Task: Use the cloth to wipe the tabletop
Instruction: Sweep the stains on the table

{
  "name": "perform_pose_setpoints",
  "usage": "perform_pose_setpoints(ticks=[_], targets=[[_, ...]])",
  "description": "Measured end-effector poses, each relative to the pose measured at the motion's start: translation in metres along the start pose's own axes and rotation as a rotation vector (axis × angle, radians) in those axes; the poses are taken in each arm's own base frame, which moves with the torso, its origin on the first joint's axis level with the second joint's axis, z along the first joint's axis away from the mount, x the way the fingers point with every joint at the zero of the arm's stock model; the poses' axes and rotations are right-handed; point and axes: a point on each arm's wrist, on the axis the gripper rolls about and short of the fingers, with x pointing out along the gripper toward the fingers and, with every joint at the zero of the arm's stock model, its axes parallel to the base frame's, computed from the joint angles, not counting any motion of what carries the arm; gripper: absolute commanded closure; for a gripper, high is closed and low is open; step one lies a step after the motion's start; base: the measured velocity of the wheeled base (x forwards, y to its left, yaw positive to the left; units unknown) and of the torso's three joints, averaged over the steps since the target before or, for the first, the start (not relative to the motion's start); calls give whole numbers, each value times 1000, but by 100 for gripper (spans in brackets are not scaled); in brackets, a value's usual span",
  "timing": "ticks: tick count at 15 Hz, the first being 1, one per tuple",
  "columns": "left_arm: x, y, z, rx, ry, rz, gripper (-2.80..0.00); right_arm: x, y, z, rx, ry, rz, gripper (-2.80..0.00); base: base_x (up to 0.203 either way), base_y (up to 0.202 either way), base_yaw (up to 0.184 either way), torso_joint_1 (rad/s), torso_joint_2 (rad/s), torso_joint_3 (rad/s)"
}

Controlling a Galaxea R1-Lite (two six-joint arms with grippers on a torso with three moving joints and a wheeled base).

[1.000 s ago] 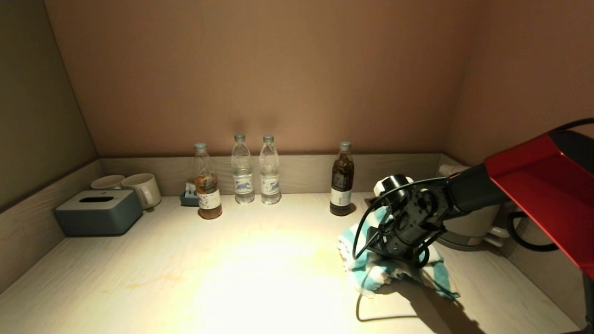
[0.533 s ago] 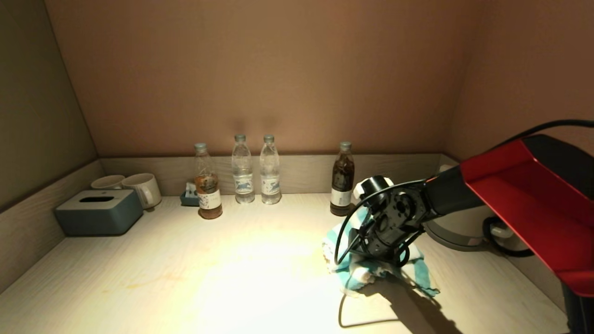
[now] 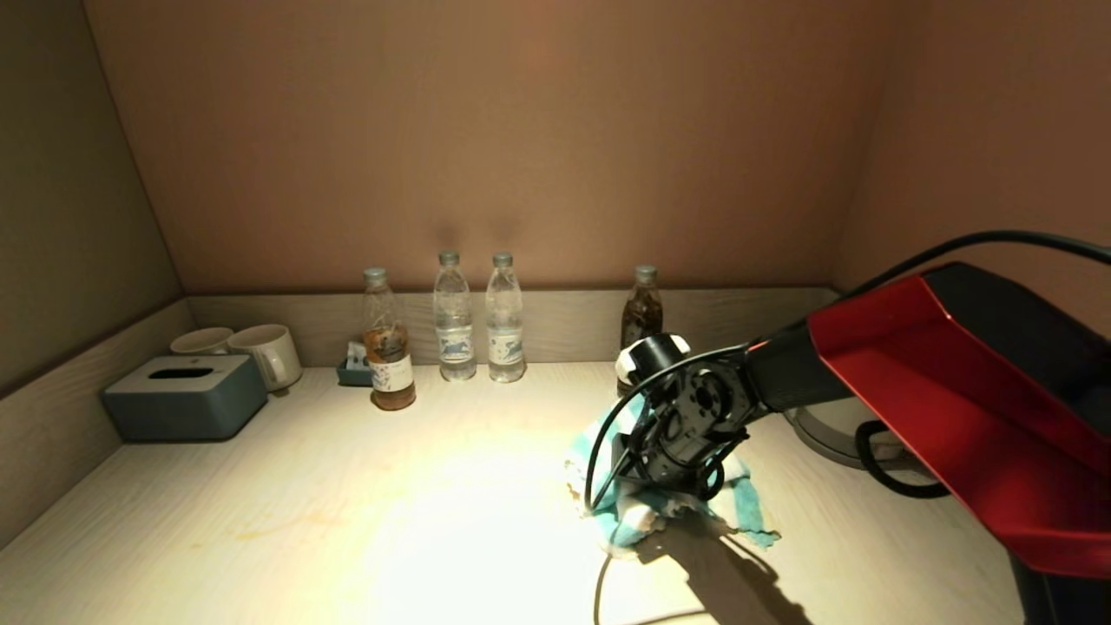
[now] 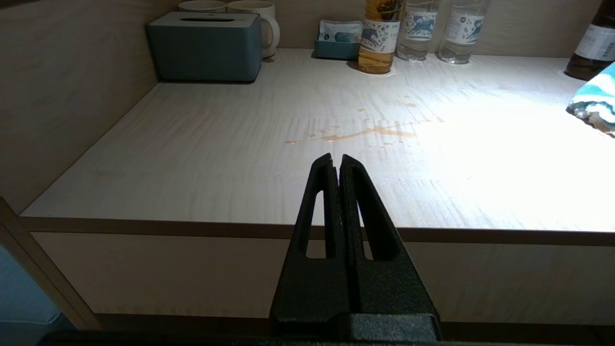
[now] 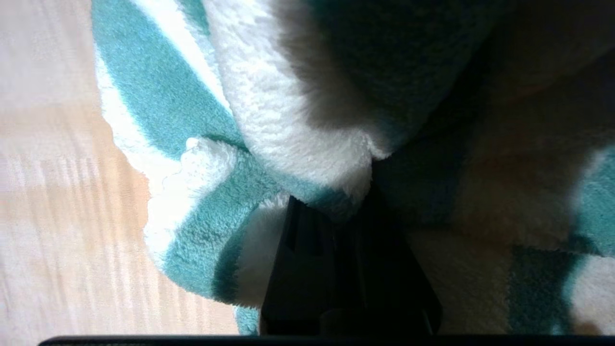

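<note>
You have the tabletop (image 3: pixel 260 538) spread wide before you, pale wood grain with a low rim along the far and side edges. Your right arm reaches in from the right, its red shell filling the near right corner. A pale kettle (image 3: pixel 829 430) sits behind that arm at the right. A grey-blue tissue box (image 3: pixel 184 396) stands at the far left, two mugs (image 3: pixel 260 351) just behind it. Right of centre lies the cloth (image 3: pixel 608 499), bunched in teal and white stripes on the surface. Your right gripper (image 5: pixel 336 216) pinches a fold of it, fingers pressed together on the terry. Four bottles (image 3: pixel 453 317) line the far rim. Your left gripper (image 4: pixel 336 161) hangs off the near edge, fingers pressed together on nothing. A thin orange smear (image 4: pixel 355 134) marks the wood left of centre, well apart from the cloth.
</note>
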Motion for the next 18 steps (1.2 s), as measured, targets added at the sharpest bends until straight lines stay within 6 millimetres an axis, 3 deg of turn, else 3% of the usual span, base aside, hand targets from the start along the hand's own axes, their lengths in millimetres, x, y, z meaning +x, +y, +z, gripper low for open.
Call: perform_pose_setpoints(ticks=[11, 18], targets=[[0, 0, 0, 0, 0, 0, 0, 9, 39, -11, -89, 10, 46, 0, 0, 0, 0, 0, 0, 0], [0, 0, 0, 0, 0, 0, 0, 14, 94, -14, -180, 10, 102, 0, 0, 0, 0, 0, 0, 0]])
